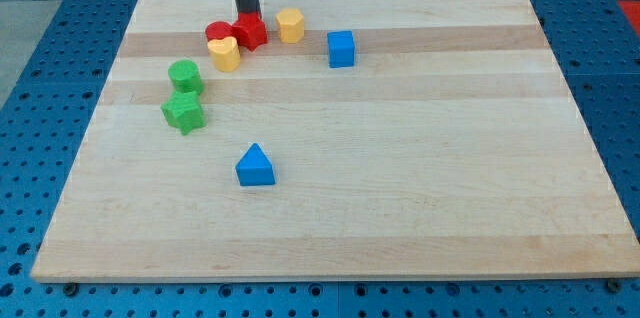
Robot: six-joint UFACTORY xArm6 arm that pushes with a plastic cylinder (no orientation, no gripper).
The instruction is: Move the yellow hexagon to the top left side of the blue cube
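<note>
The yellow hexagon (pixel 290 25) stands near the view's top, left of and slightly above the blue cube (pixel 341 48), with a small gap between them. My tip (pixel 247 16) is at the view's top, just behind the red star-shaped block (pixel 251 32) and left of the yellow hexagon, apart from it. A red cylinder (pixel 217 32) sits left of the red star. A yellow heart-shaped block (pixel 225 54) lies just below the two red blocks.
A green cylinder (pixel 186 77) and a green star-shaped block (pixel 184 112) sit at the view's left. A blue triangular block (pixel 255 166) lies below the centre. The wooden board (pixel 420 198) rests on a blue perforated table.
</note>
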